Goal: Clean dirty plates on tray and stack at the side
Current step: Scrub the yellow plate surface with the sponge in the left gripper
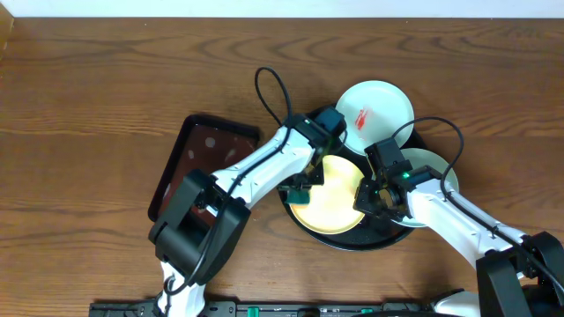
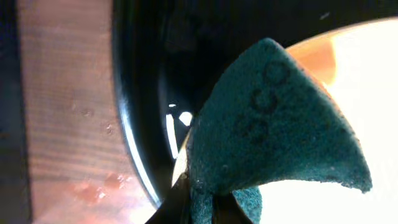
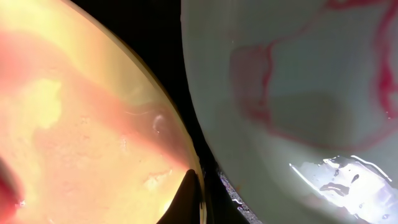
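The black tray [image 1: 388, 236] holds the pale yellow plate [image 1: 333, 204]. A mint plate with a red smear [image 1: 374, 110] lies at the tray's back edge. A second mint plate [image 1: 438, 167] lies at the right, partly under my right arm. My left gripper [image 1: 301, 188] is shut on a green sponge [image 2: 273, 124] at the yellow plate's left edge [image 2: 367, 81]. My right gripper [image 1: 368, 199] is shut on the yellow plate's right rim [image 3: 81, 124]; its finger [image 3: 196, 200] lies over the rim. The yellow plate shows a pinkish smear, and the mint plate beside it [image 3: 298, 81] shows red streaks.
A smaller dark maroon rectangular tray [image 1: 198, 154] lies left of the black tray, partly under my left arm. Brown wood tabletop [image 1: 106, 97] surrounds both. Water drops sit on the wood [image 2: 93, 186] beside the black tray's rim [image 2: 134, 124].
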`<state>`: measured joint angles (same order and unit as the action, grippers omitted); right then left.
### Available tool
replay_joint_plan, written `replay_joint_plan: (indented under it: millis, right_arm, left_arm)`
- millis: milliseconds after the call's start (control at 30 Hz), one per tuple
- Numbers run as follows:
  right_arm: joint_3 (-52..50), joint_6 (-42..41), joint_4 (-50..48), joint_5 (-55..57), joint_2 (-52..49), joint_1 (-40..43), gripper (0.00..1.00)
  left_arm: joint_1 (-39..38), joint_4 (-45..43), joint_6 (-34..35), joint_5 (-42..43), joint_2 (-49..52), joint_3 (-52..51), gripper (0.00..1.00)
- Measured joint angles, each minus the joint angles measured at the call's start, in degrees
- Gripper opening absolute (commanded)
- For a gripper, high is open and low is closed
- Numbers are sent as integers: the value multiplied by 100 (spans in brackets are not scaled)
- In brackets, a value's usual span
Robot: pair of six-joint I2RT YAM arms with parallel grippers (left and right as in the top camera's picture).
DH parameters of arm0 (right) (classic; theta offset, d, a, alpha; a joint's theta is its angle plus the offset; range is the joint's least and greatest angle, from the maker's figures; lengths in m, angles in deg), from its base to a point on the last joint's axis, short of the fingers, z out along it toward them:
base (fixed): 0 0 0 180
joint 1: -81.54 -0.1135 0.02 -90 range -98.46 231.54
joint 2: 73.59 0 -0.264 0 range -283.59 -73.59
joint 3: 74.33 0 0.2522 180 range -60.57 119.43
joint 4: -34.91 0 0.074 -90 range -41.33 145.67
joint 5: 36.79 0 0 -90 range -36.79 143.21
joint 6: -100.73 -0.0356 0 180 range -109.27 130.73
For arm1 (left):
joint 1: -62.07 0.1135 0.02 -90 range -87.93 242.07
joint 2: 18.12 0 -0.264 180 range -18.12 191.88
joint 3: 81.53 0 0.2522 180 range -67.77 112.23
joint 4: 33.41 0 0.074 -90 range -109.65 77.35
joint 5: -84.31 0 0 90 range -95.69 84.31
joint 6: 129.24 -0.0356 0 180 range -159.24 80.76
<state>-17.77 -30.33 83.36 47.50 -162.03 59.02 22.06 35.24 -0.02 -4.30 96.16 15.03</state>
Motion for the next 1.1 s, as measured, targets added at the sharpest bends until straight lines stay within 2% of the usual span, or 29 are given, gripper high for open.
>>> replay_joint_plan:
  millis: [233,500,867,1100]
  right_arm:
    - [20,-17,42,179,0,2,1]
    - [26,-13,83,531,7,33,1]
    - [26,-11,107,656,11,33,1]
    - [26,-9,105,656,11,33,1]
  left_arm:
    - [74,-1014,-50,935,52,-140,8]
    - [125,-1419,-50,2308,302,-173,8]
    - [-197,-1596,-46,3368,457,-192,8]
    - [-223,-1770,-48,3467,457,-249,9]
